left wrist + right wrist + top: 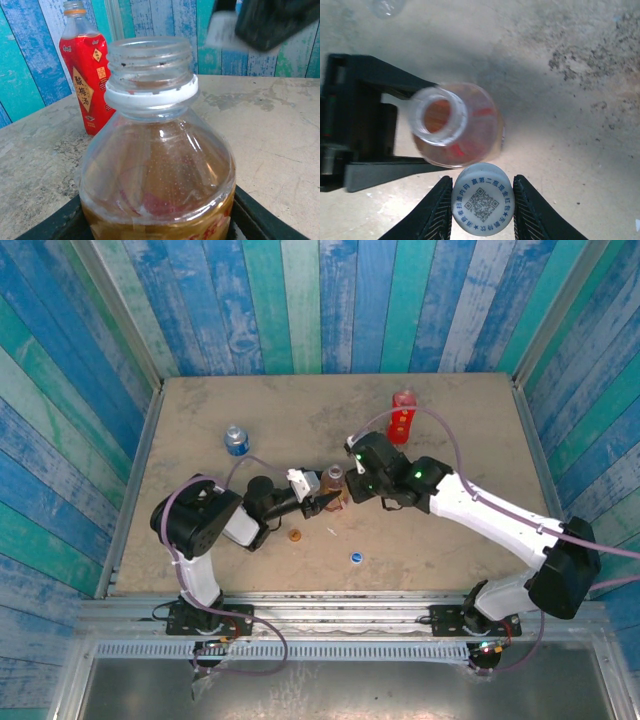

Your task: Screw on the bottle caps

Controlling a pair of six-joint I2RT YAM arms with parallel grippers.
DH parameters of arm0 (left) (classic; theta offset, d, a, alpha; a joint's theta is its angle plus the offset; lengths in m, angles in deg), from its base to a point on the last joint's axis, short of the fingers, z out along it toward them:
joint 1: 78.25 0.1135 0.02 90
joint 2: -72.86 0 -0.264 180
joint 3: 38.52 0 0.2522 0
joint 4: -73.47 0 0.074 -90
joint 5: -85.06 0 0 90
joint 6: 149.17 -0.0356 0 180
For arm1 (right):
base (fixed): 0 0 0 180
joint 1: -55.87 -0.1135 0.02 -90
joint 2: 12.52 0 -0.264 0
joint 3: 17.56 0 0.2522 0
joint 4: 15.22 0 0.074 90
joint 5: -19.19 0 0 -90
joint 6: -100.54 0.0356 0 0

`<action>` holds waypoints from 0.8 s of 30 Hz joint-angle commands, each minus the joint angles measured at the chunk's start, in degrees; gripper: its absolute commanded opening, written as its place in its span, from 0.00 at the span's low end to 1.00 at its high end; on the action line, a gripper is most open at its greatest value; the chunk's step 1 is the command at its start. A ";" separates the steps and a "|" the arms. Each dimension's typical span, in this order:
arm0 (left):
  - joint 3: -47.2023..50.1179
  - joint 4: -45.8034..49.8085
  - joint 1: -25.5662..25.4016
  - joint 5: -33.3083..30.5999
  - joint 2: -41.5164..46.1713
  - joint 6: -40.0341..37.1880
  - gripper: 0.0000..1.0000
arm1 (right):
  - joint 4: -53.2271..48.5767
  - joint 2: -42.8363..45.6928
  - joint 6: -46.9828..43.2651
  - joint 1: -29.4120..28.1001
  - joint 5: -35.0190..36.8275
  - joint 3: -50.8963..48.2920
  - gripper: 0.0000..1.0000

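The right claw (pixel 482 180) is clamped on the white round plastic cap (pixel 482 205). Just beyond its tips, the left claw (pixel 322 502) grips the open amber plastic tea bottle (pixel 477 135). No cap appears threaded yet.

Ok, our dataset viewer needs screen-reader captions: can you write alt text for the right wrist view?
The right gripper pinches a white round plastic cap, printed with a blue QR code, beside an uncapped amber plastic tea bottle. The left gripper clamps that bottle on a worn beige table.
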 commanded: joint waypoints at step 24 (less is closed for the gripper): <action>0.18 9.75 0.45 4.86 2.06 -1.78 0.53 | -6.42 -11.05 -7.16 -0.40 -1.74 11.91 0.34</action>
